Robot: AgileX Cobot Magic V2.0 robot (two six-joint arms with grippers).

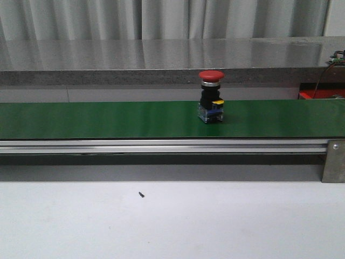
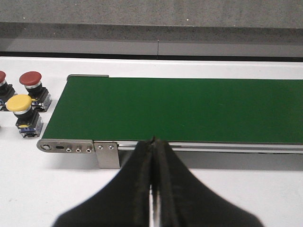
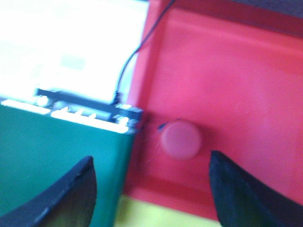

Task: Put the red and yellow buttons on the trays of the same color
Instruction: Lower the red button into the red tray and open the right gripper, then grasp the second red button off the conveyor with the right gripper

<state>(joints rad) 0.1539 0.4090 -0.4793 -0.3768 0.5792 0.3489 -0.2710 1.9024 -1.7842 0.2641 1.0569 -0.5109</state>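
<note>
The left gripper hangs above the white desk just short of the near rail of the flat green conveyor belt, its black fingers pressed together with nothing between them. The right gripper is held over the shallow red plastic tray, beside the end of the belt, its dark fingers spread wide and holding nothing; that view is blurred.

Inside the red tray lies one red round-capped push button, close to the tray wall next to the belt's end. A strip of yellow surface shows just past the tray's near edge; what it is cannot be told.

On the belt in the front view stands a red mushroom-capped push button with a black body and clear base, upright, right of the middle. Off the belt's other end, on the desk, stand a yellow-capped push button and a dark red-capped push button, upright and just beside each other, with a third red-capped button cut by the picture edge
</note>
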